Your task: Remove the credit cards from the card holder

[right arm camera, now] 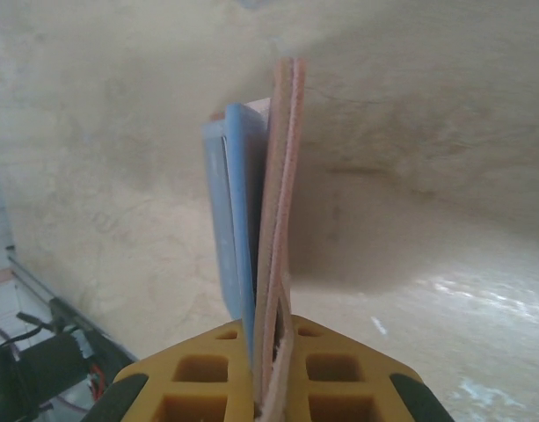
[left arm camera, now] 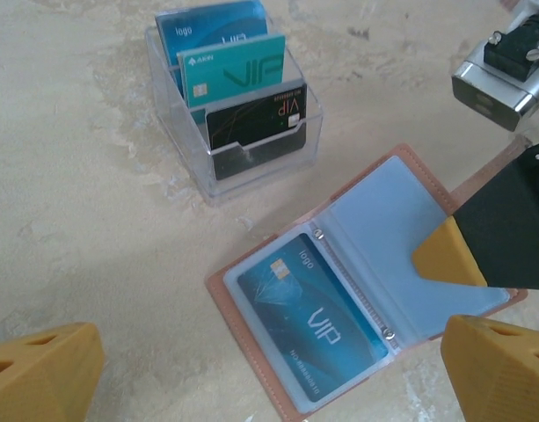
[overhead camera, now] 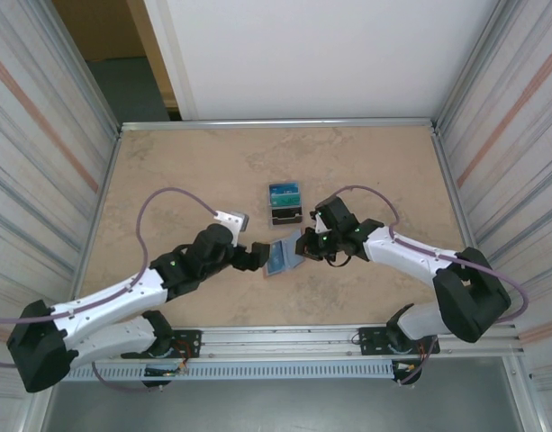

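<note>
The right gripper [right arm camera: 271, 374] is pressed together on the edge of the card holder [left arm camera: 383, 229], its yellow fingers [left arm camera: 449, 259] pinching the salmon cover and the pale sleeve at the right side of the opened wallet, so that this side is pinned while the rest is held up off the tabletop [left arm camera: 76, 220]. The left gripper [left arm camera: 269, 378] is spread wide and holds nothing; its two fingertips hang well above the tabletop, clear of the wallet. In the left sleeve of the wallet, sits one blue card [left arm camera: 309, 325], fully tucked into its pocket; the right sleeve looks empty. Just beyond the wallet stands a clear tiered stand [left arm camera: 225, 185] with three cards upright in its slots: a blue one [left arm camera: 212, 26] at the back, a teal one [left arm camera: 234, 75] in the middle, a dark one [left arm camera: 256, 119] in front. By that count the job seems mostly done, with the one card in view left to draw out. Whether further sleeves hide more cards cannot be told.
</note>
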Controlling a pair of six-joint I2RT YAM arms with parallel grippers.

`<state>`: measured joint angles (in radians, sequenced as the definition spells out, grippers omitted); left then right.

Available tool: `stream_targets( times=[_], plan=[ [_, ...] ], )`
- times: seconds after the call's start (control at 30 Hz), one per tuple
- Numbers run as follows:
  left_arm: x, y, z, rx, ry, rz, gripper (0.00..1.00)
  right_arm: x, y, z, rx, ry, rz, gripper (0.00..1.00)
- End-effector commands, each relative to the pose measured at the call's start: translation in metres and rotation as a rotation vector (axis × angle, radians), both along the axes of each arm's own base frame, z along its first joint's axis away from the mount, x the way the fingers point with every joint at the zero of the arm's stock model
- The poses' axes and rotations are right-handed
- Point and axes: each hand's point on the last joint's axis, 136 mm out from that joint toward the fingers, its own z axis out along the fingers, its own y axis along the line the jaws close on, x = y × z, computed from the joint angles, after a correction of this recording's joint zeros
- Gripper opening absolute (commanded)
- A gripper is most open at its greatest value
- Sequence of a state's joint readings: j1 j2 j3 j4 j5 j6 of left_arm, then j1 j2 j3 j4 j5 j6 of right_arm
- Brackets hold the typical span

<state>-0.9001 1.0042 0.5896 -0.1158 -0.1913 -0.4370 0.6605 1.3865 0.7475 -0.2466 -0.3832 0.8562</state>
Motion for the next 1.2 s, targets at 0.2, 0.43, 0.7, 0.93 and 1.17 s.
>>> stream_targets(
  times=[0.2, 0.43, 0.7, 0.93, 1.17],
  plan=[
    [0.008, -0.012, -0.01, 0.032, 0.005, 0.014, 0.99, -0.005, -0.024, -0.023, -0.097, 0.045, -0.035, 0.14],
    [0.007, -0.018, -0.023, 0.072, 0.024, 0.01, 0.99, -0.004, -0.041, -0.031, -0.137, 0.057, -0.06, 0.23],
    [0.007, -0.018, -0.026, 0.079, 0.03, 0.017, 0.99, -0.007, -0.056, -0.035, -0.188, 0.062, -0.084, 0.39],
    [0.007, -0.013, -0.028, 0.099, 0.026, 0.028, 0.99, -0.01, -0.084, -0.026, -0.259, 0.033, -0.132, 0.51],
    [0.007, -0.011, -0.034, 0.128, 0.039, 0.033, 0.99, -0.012, -0.114, 0.004, -0.299, -0.052, -0.208, 0.55]
  ],
)
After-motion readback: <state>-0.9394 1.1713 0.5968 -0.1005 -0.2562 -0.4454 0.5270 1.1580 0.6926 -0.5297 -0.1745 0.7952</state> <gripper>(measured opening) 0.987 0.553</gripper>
